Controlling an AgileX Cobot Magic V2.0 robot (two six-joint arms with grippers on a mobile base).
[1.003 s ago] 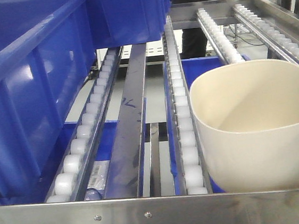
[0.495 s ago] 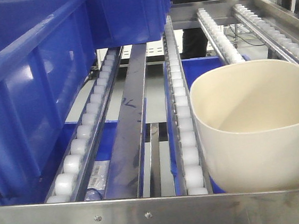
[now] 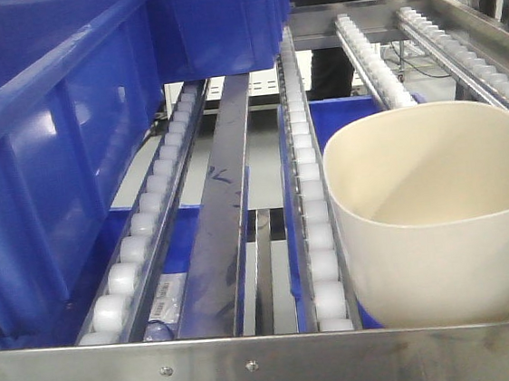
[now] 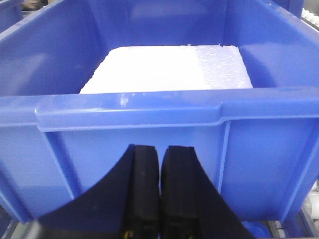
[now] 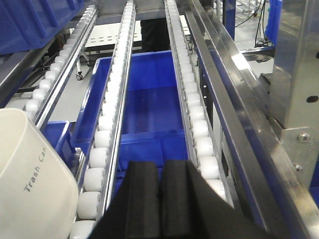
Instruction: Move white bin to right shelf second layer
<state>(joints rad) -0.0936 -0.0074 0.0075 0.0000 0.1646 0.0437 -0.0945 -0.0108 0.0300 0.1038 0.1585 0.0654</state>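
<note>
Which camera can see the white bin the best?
The front-facing view: the white bin shows nearly whole there, open top and front wall, on the roller tracks. The right wrist view catches only one corner, lettered "Trash Can". The left wrist view misses it.

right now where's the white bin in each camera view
Exterior front-facing: the white bin fills the lower right, sitting on the roller tracks just behind the front steel bar.
Left wrist: not in view; only a blue crate holding a white foam block.
Right wrist: only a piece shows at the lower left edge, with "Trash Can" lettering on its wall.
Shared landmark: the white roller track beside the bin, seen also in the right wrist view.
</note>
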